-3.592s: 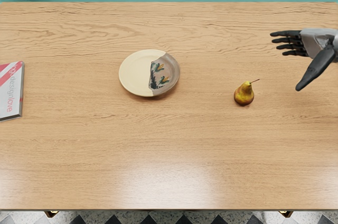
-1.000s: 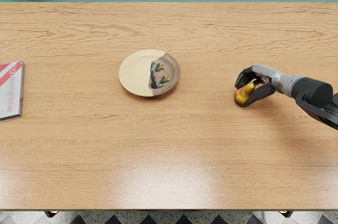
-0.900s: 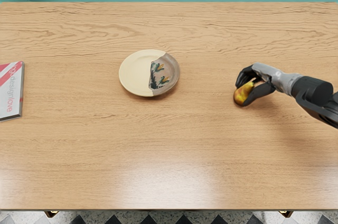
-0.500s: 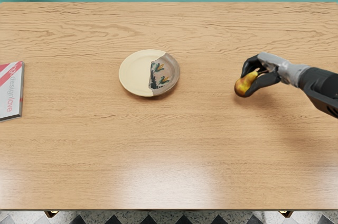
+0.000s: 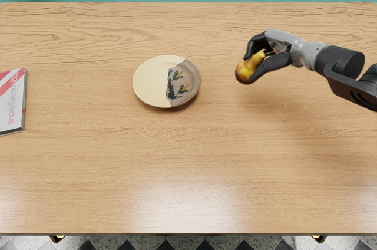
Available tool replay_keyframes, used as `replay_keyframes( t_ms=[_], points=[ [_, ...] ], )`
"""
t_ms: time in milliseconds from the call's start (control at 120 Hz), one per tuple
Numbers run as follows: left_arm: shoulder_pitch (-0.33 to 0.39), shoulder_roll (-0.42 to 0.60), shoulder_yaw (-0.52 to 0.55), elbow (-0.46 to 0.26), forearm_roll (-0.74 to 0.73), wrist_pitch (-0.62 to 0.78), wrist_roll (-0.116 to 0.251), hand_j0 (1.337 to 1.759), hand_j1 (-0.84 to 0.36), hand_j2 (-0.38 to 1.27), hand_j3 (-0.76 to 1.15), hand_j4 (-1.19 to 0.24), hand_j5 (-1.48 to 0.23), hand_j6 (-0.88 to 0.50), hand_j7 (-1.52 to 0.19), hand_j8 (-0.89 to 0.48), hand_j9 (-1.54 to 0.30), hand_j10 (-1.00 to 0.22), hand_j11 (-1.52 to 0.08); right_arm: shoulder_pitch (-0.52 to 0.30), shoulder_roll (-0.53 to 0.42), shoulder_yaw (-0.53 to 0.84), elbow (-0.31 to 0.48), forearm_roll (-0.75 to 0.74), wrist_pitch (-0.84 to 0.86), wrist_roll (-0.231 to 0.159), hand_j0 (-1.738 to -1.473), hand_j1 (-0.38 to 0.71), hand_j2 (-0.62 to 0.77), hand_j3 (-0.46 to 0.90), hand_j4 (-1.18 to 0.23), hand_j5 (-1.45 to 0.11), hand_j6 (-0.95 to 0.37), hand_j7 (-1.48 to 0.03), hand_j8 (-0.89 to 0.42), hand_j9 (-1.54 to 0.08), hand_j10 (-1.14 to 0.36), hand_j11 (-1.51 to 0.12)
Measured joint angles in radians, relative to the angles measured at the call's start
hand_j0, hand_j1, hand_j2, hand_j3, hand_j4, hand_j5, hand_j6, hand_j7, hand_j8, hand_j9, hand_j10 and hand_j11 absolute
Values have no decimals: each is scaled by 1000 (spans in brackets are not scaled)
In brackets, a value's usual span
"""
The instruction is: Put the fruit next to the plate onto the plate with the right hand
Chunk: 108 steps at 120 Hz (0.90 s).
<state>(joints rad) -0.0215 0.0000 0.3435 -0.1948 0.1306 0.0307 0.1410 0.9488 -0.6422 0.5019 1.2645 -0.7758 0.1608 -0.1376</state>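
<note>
R arm reaches in from right edge; right hand (image 5: pixel 270 53) curled round pear (image 5: pixel 245 70), thumb apparently underneath.

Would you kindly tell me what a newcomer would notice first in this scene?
The yellow pear gripped by the right hand, right of centre, draws the eye first. Next comes the cream plate with its painted grey section, near the table's middle. A red and white book lies at the left edge.

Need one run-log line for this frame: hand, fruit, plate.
right hand: shut on pear | pear: right of plate, apart from it | step: grasped, not yet placed
</note>
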Motion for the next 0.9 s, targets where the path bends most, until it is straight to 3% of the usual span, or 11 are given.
replay_keyframes(
  t_ms=[158,208,317,442,542,617,625,692,900],
  points=[
    [0,0,0,0,0,0,0,1658,349,0,0,0,0,0,0,0,0,0,0,53,66,-1,-22,1,0,-32,-1659,370,588,1,-821,-1240,-505,-1131,-358,-1195,-522,-1193],
    [0,0,0,0,0,0,0,1658,349,0,0,0,0,0,0,0,0,0,0,69,87,-4,-39,-1,0,-42,-1658,393,638,0,-827,-1229,-513,-1132,-369,-1185,-573,-1183],
    [0,0,0,0,0,0,0,1658,349,0,0,0,0,0,0,0,0,0,0,99,143,-9,-69,-4,-4,-55,-1658,374,602,0,-847,-1192,-593,-1133,-418,-1153,-672,-1151],
    [0,0,0,0,0,0,0,1658,349,0,0,0,0,0,0,0,0,0,0,112,207,-7,-96,-4,-8,-60,-1658,369,568,0,-853,-1182,-619,-1134,-439,-1149,-679,-1141],
    [0,0,0,0,0,0,0,1658,349,0,0,0,0,0,0,0,0,0,0,119,249,-2,-111,-6,-13,-61,-1658,385,674,0,-865,-1159,-647,-1134,-512,-1148,-704,-1137],
    [0,0,0,0,0,0,0,1658,349,0,0,0,0,0,0,0,0,0,0,130,273,0,-120,-5,-13,-61,-1658,358,598,0,-862,-1164,-641,-1134,-513,-1146,-725,-1136],
    [0,0,0,0,0,0,0,1658,349,0,0,0,0,0,0,0,0,0,0,131,277,0,-123,-5,-13,-61,-1658,342,493,0,-862,-1165,-641,-1134,-518,-1148,-725,-1138],
    [0,0,0,0,0,0,0,1658,349,0,0,0,0,0,0,0,0,0,0,144,308,1,-145,-4,-13,-60,-1658,381,598,0,-861,-1167,-639,-1134,-534,-1151,-736,-1143],
    [0,0,0,0,0,0,0,1658,349,0,0,0,0,0,0,0,0,0,0,187,387,3,-216,-3,-14,-60,-1657,398,560,0,-866,-1155,-689,-1134,-565,-1144,-795,-1138]
  ],
)
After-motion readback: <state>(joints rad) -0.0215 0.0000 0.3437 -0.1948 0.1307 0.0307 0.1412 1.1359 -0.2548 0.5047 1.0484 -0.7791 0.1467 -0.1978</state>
